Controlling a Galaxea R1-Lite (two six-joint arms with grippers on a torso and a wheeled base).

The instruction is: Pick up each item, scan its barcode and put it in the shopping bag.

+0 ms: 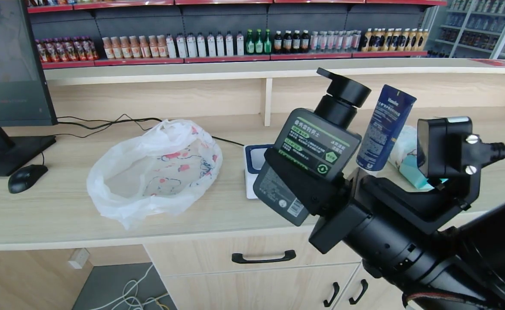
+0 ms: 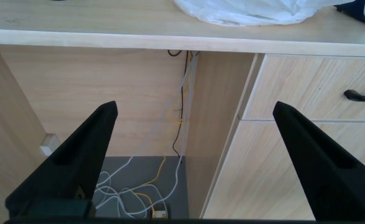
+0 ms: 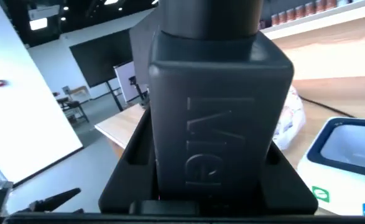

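Pump bottle point(image 1: 310, 159): dark grey with a black pump head, tilted. We see it held off the counter point(image 1: 54, 211), close by the scanner point(image 1: 251, 172).
Right fingers point(image 1: 287, 170): clenched on the bottle's lower body, one black finger across its label side.
Right gripper point(image 1: 304, 185): raised over the counter's front edge.
Left gripper point(image 2: 194, 111): jaws spread wide with nothing between them, at about counter level, facing the cabinet front.
Shopping bag point(image 1: 153, 170): white plastic, mouth open, on the counter left of the scanner, apart from the bottle.
Blue tube point(image 1: 383, 129): leaning, behind the bottle, with a teal pack point(image 1: 409, 170) beside it.
Far left: monitor point(image 1: 7, 64) and mouse point(image 1: 26, 177).
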